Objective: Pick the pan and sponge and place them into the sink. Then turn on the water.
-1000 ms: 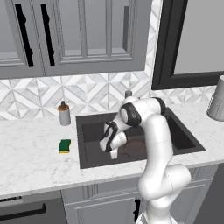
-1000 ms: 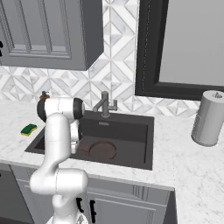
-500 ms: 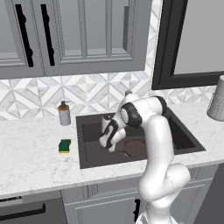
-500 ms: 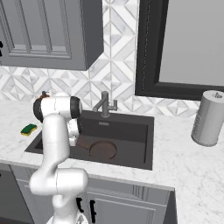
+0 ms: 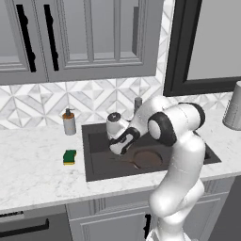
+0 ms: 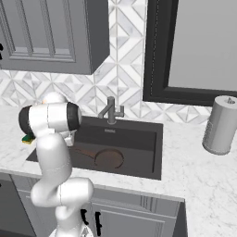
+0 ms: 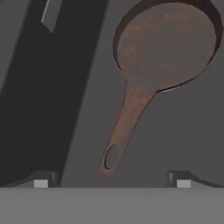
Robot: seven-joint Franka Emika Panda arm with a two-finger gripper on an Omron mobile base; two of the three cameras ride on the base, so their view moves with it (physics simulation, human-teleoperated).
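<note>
Glossy white rounded arm [image 5: 181,155], dark grey joint bands, small dark tips on the jaws

No words, labels, brand marks, numbers or signs can be read anywhere in these pictures. The soap bottle [image 5: 69,122] on the countertop [image 5: 37,174] carries no legible label, the grey canister [image 6: 220,125] at the right has a plain side, and the cabinet doors [image 5: 89,37] and patterned wall tiles [image 6: 115,83] are unmarked. The pan [image 7: 164,48] lying in the sink [image 6: 139,157] shows only a mottled brown surface, with no stamp or lettering on its handle.
</note>
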